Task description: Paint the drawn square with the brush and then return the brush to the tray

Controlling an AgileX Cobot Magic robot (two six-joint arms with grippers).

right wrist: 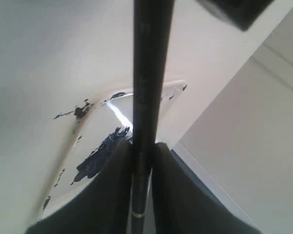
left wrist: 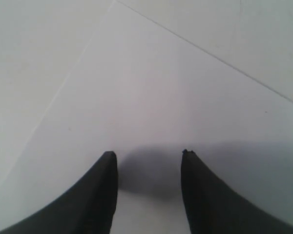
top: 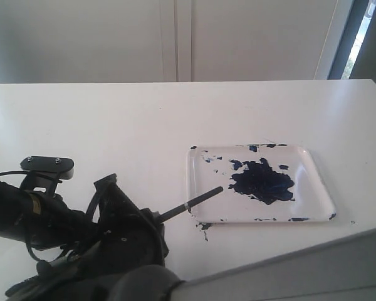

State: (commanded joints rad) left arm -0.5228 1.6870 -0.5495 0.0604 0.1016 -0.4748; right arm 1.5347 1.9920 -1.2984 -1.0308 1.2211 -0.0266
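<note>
The brush (top: 200,198) is a thin black rod sticking out of a dark gripper (top: 151,221) at the lower left, its ringed handle end over the near left rim of the tray (top: 319,182). My right gripper (right wrist: 142,145) is shut on the brush (right wrist: 145,97), with the pale ring out beyond its fingers. The bristle tip is hidden. The white tray (right wrist: 95,129) holds a dark blue paint blotch (top: 262,182). My left gripper (left wrist: 148,153) is open over a plain white surface, with nothing between its fingers. The drawn square is not in view.
Dark arm links and a black bracket (top: 47,164) crowd the lower left of the exterior view. A pale grey slab (top: 301,269) cuts across the lower right corner. Paint specks (top: 204,227) mark the table beside the tray's near left corner.
</note>
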